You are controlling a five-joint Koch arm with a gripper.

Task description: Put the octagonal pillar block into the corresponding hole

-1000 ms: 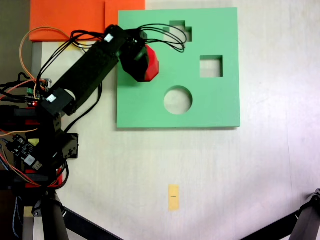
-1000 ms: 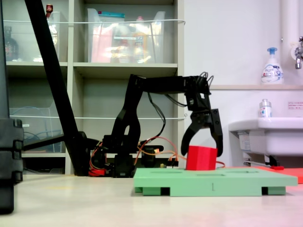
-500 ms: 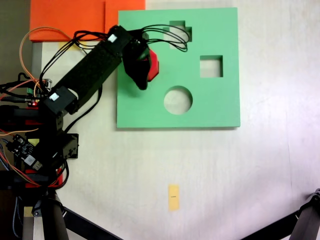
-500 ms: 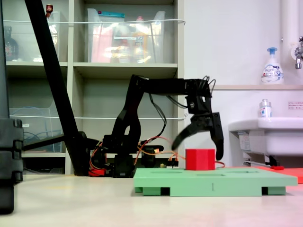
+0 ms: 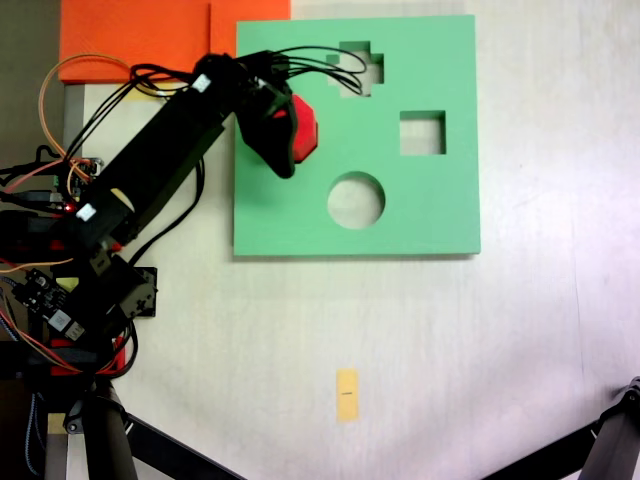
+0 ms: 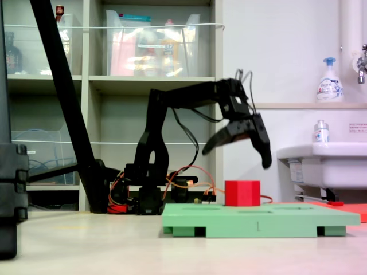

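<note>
From my remote seat I see the gripper [image 6: 236,150] now lifted well clear above the octagonal pillar block [image 6: 242,193], where a second ago its fingers [image 6: 265,156] hung down on either side of the block's top; the jaws are spread wider than before. The block itself sits lower and squarer on the green board [image 6: 259,220] than a second ago, when it stood slightly tilted. From above, the arm [image 5: 160,150] has drawn back a little toward the picture's bottom-left, uncovering more of the block's red top [image 5: 304,128].
</note>
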